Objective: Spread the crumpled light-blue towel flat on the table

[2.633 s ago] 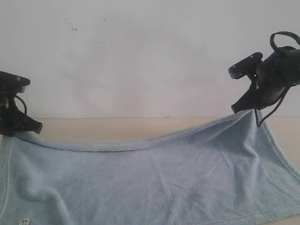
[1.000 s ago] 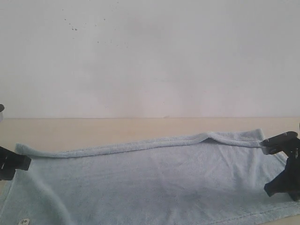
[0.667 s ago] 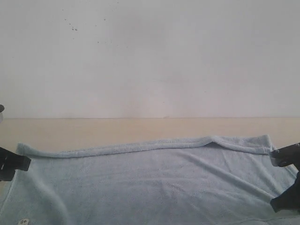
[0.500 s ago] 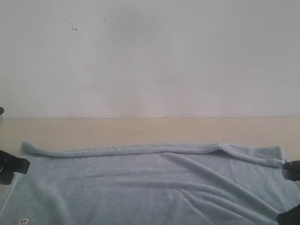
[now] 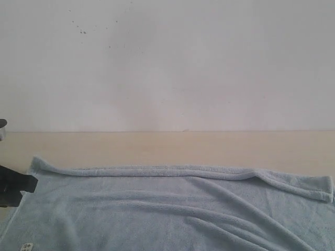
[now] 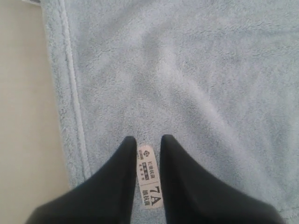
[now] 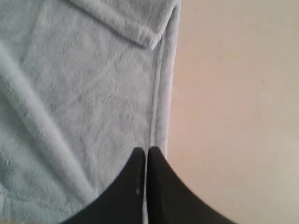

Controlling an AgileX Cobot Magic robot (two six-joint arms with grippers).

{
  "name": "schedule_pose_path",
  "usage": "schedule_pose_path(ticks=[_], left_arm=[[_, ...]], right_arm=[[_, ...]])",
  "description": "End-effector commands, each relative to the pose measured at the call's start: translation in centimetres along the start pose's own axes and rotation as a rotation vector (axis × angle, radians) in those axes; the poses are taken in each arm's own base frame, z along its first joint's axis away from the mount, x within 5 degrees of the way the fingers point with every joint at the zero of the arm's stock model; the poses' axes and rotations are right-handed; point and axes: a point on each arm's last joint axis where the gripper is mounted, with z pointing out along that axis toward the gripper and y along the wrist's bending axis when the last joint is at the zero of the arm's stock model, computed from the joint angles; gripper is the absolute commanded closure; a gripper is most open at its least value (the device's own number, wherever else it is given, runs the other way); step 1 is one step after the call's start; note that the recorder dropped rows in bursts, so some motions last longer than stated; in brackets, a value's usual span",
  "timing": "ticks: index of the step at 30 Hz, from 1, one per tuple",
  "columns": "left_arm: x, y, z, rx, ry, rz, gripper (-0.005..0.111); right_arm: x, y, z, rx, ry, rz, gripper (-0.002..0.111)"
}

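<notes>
Two pincers: one at each side hem of the towel (image 5: 167,209).
Left pincer (image 6: 148,140): low over the left hem, tips a narrow slot apart, white label (image 6: 149,179) showing in the slot; grip cannot be told.
Towel: spread across the bench (image 5: 157,146), far edge rolled over, long shallow creases rightward.
Right pincer (image 7: 146,151): tips closed together at the hem.

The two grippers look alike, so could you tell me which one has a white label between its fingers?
The left gripper: a white label lies in its gap, while the right gripper shows only the towel hem.
</notes>
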Motion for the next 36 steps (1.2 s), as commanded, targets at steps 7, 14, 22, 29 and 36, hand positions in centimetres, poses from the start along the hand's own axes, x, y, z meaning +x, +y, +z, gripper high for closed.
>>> schedule_pose_path(ticks=[7, 14, 22, 29, 36], left_arm=[[-0.3, -0.2, -1.1, 0.013, -0.058, 0.008, 0.089], [-0.7, -0.2, -1.2, 0.006, -0.107, 0.010, 0.089], [-1.0, -0.1, -1.2, 0.002, -0.137, 0.012, 0.089], [-1.0, -0.1, -1.2, 0.002, -0.137, 0.015, 0.089], [-1.1, -0.1, -1.2, 0.000, -0.148, 0.015, 0.089]], right_arm=[[-8.2, -0.2, 7.2, -0.051, 0.110, -0.011, 0.099], [-10.0, 0.9, 11.8, -0.129, 0.134, 0.034, 0.052], [-9.7, 1.4, 15.0, -0.131, 0.120, 0.036, 0.055], [-9.8, 1.1, 16.7, -0.120, 0.091, 0.044, 0.054], [-8.8, 0.0, 18.8, -0.107, 0.141, 0.083, 0.054]])
